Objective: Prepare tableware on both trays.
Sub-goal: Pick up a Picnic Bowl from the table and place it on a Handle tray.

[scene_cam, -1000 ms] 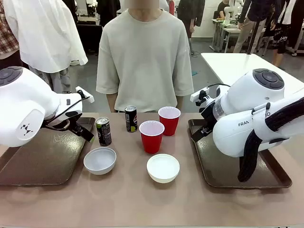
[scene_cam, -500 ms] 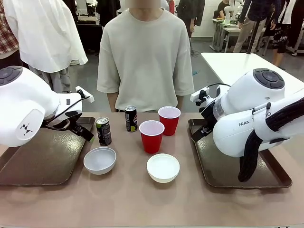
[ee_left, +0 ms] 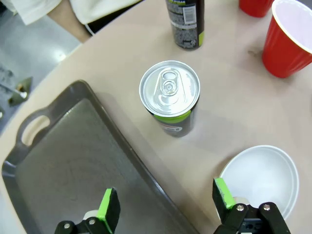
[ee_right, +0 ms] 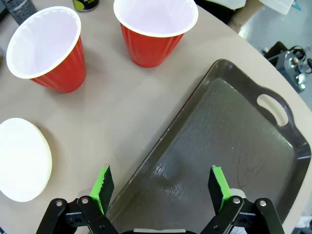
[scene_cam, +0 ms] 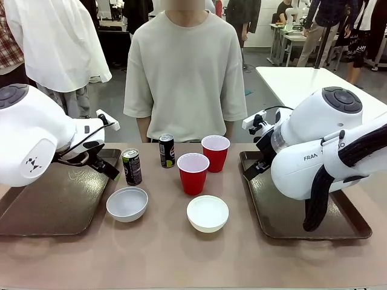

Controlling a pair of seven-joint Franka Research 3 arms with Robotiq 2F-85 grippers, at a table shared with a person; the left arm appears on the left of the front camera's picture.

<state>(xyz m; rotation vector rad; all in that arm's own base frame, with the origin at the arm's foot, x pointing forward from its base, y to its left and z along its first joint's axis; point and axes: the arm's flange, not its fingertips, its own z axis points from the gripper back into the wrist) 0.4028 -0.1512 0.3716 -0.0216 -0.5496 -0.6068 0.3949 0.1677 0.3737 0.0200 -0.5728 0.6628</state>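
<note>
Six tableware pieces (scene_cam: 193, 173) stand on the desk (scene_cam: 169, 260) between the trays (scene_cam: 48, 205), none loaded | left pincer (ee_left: 164, 192) wide open, just short of green-banded can (ee_left: 169, 97) | right pincer (ee_right: 160, 173) wide open above right tray (ee_right: 234, 146) rim | can: rigid, slick, likely weighty; grip mid-body

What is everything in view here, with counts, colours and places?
trays: two, dark brown, one at each side of the table
soda cans: two, dark, upright between the trays, left of the cups
cups: two, red with white insides, upright mid-table
bowls: two, white, nearer the robot
table: one, beige
person: one, pale T-shirt, far side
left gripper: open, over left tray's rim
right gripper: open, over right tray's rim
</note>
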